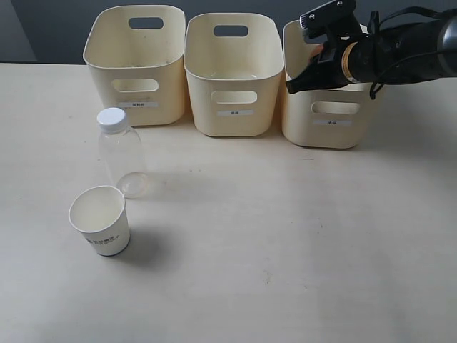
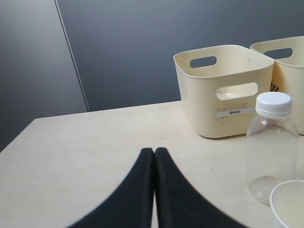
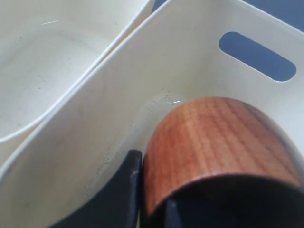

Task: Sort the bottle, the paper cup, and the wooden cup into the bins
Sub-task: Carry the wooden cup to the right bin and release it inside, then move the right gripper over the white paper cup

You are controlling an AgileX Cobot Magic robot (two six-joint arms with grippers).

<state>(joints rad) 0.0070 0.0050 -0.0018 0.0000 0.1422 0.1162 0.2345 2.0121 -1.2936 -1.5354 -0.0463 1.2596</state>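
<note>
Currently the right gripper [image 1: 300, 80] is clamping the rounded reddish-brown wooden cup [image 3: 218, 142] over the rightmost cream plastic bin [image 1: 325, 136], not yet releasing it. The clear white-capped plastic bottle [image 1: 121, 153] and white paper cup [image 1: 101, 221] are standing unsorted at the counter's [image 1: 285, 236] left, and the left gripper [image 2: 154, 190] is resting closed, empty.

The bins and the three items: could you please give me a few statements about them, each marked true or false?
1. The right gripper holds the wooden cup over the right bin. True.
2. The bottle lies on its side. False: it stands upright on the table.
3. The paper cup sits in the left bin. False: it stands on the table, near the bottle.
4. The left gripper is shut and empty. True.
</note>
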